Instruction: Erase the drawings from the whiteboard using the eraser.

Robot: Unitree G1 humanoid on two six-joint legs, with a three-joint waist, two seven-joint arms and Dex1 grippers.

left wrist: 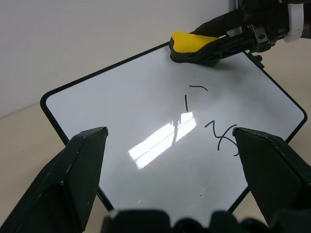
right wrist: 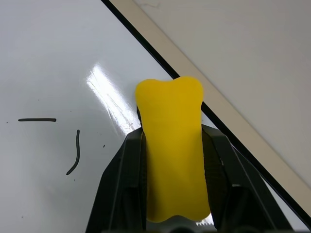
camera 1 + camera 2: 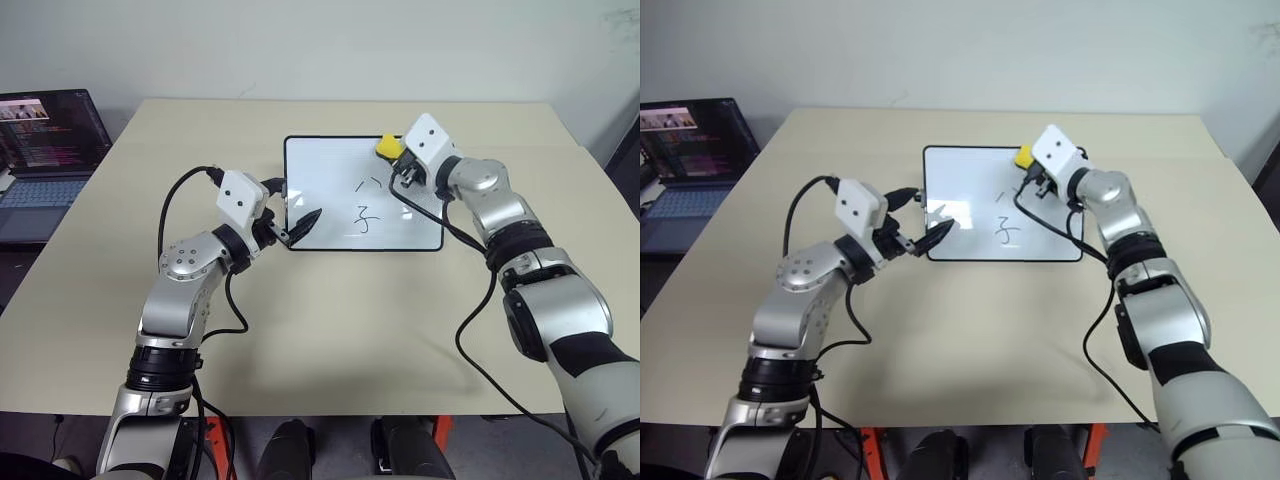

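Note:
The whiteboard (image 3: 320,180) lies flat at the table's middle, black-framed and glossy. The drawings (image 3: 367,205) are a few thin black strokes in a short column near its middle, also seen in the left wrist view as the drawings (image 1: 214,131). My right gripper (image 3: 396,157) is shut on the yellow eraser (image 3: 388,146), whose dark underside sits at the board's far right corner, just beyond the top stroke. In the right wrist view the eraser (image 2: 172,145) sits between the black fingers (image 2: 121,179). My left gripper (image 3: 303,222) is open over the board's near left corner, nothing between its fingers.
An open laptop (image 3: 45,150) stands past the table's left edge. The beige table (image 3: 350,320) has bare room in front of and around the board. Black cables hang from both wrists.

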